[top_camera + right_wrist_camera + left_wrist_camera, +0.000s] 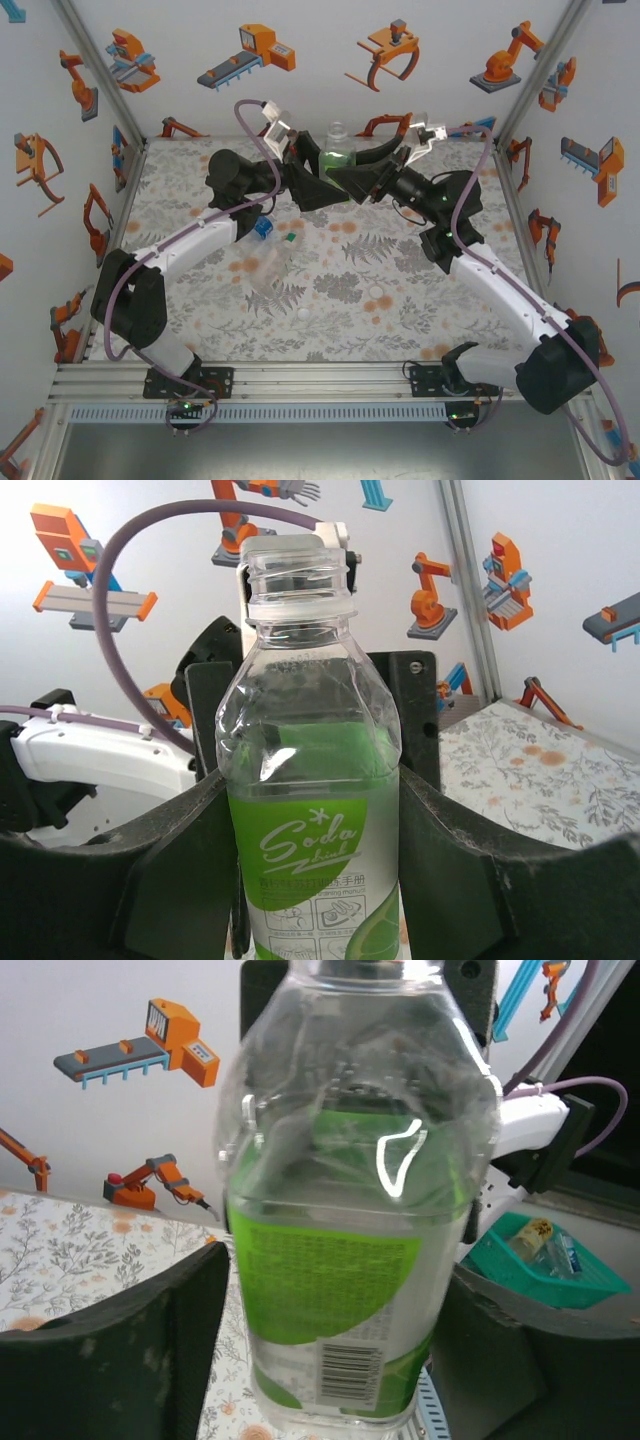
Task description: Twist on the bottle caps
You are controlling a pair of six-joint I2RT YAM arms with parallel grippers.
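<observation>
**Uncapped green bottle gripped by the right arm, the left still closing, at the far middle of the table (pixel 430 320)**

Top view: the rounder, green-tinted clear plastic bottle (pixel 338 152) stands upright between the left gripper (pixel 318 175) and the right gripper (pixel 358 178). A small round white plastic cap (pixel 289 238) lies well apart, nearer the bases. Left wrist view: the jaws are closing on the bottle's labelled body. Behind it a teal mesh basket (pixel 590 1282) holds small items too blurred to name. Right wrist view: these jaws grasp the body below the shoulder. The threaded neck is open, and no liquid level can be made out. Judgement: one arm should keep the bottle vertical with a light squeeze. The other should open, fetch the cap and seat it square before turning.
</observation>
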